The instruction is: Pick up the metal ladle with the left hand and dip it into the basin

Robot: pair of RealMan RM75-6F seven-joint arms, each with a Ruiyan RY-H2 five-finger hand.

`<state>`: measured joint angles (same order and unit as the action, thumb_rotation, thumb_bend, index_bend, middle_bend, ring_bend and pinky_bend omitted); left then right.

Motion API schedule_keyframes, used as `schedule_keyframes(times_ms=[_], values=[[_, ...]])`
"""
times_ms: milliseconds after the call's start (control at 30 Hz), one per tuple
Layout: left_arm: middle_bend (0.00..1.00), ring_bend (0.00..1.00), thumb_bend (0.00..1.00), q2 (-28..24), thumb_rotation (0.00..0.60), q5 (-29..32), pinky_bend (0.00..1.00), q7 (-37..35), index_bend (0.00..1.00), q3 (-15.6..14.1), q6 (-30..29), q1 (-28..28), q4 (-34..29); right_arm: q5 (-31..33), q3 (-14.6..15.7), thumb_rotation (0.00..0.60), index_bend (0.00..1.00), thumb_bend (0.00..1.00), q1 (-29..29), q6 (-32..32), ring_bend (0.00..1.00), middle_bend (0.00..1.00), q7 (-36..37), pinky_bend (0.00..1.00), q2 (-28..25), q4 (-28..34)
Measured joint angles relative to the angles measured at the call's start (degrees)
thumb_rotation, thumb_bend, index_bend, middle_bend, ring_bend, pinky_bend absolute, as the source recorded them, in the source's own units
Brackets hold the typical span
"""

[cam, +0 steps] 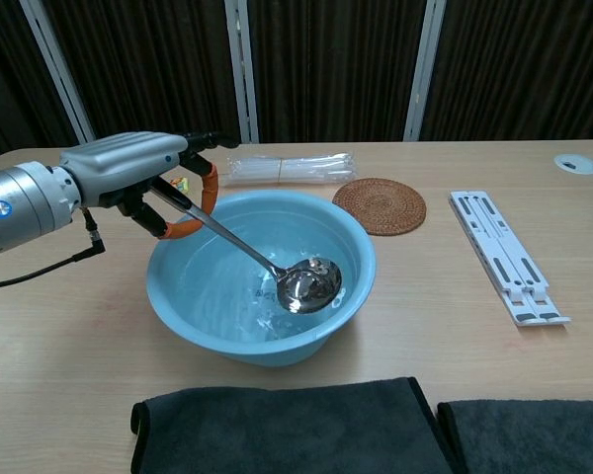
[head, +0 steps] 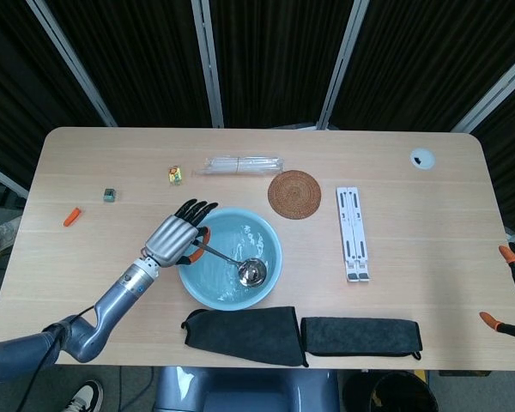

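My left hand (head: 173, 236) (cam: 128, 168) hovers over the left rim of the light-blue basin (head: 196, 281) (cam: 178, 318) and grips the handle of the metal ladle (head: 251, 272) (cam: 306, 286). The ladle's thin shaft slopes down to the right. Its shiny bowl sits low inside the basin, in rippling water near the right side. My right hand is visible only at the far right edge of the head view.
A round woven trivet (head: 294, 194) and a bundle of clear straws (head: 240, 164) lie behind the basin. A white folding stand (head: 353, 233) is to the right. Two dark cloths (head: 245, 333) (head: 360, 336) lie along the front edge. The orange-tipped fingers of my right hand are at far right.
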<state>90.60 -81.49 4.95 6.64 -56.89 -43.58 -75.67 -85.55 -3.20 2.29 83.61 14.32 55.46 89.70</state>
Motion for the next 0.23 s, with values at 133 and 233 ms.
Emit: schedule_keyframes(times_ms=[133,233], values=[[0.0,0.0,0.5,-2.5,0.6,0.5,0.0,0.8,0.69,-0.3,-1.0,1.3,-3.3,0.1,0.1,0.6,0.0,0.0,0.2,-0.4,0.0,0.0,-0.4,0.0,0.1,0.3],[0.0,0.0,0.5,-4.0,0.6,0.9,0.0,1.3,0.69,-0.5,-1.6,2.0,-5.1,0.0,0.1,0.6,0.0,0.0,0.3,-0.6,0.0,0.0,-0.9,0.0,0.2,0.4]])
